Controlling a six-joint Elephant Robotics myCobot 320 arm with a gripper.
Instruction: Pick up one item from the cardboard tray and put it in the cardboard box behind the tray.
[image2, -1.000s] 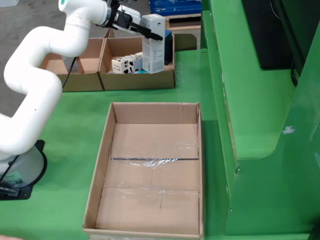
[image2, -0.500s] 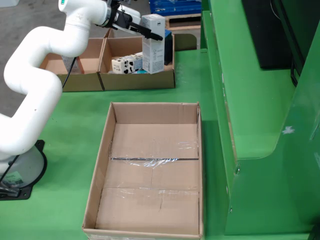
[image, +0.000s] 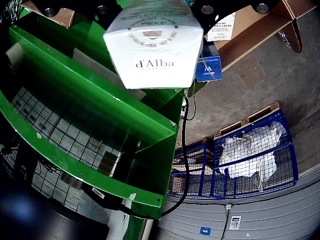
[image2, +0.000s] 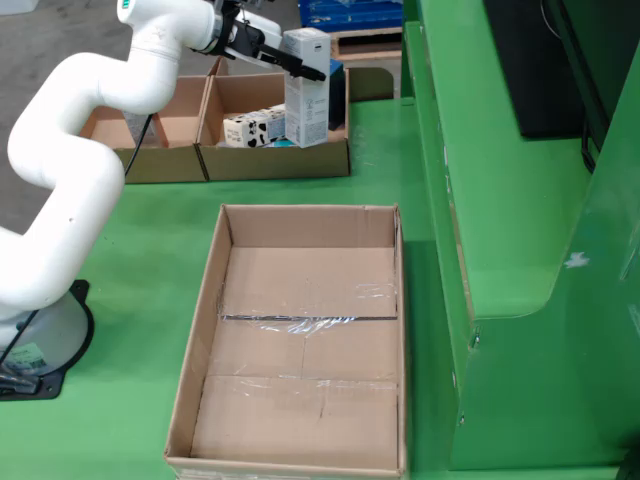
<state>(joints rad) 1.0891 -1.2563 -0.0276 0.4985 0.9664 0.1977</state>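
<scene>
- Up at about 12 o'clock in the fixed view, a tall white carton (image2: 307, 88) stands upright, clamped near its top by the end effector (image2: 300, 62), whose dark fingers (image2: 290, 66) press on its upper part.
- Its lower end sits level with the front wall of the cardboard box (image2: 275, 160) at the far side of the table; whether it rests on the box floor or hangs just above it cannot be told.
- Seen from the camera riding on the end effector, the carton (image: 154, 47) fills the top centre, its white end face printed "d'Alba".
- Inside that same far box, at 9 o'clock from the carton, lies a small black-and-white patterned pack (image2: 248, 128).
- A second open cardboard box (image2: 150, 150) adjoins it on the 9 o'clock side.
- Nearer the camera, at about 6 o'clock from the carton, lies the large shallow cardboard tray (image2: 205, 330), its floor crossed by clear tape; no items show in it.
- All of these stand on the green table (image2: 130, 260).
- The white arm (image2: 75, 150) rises from its base (image2: 40, 345) at the 9 o'clock edge.
</scene>
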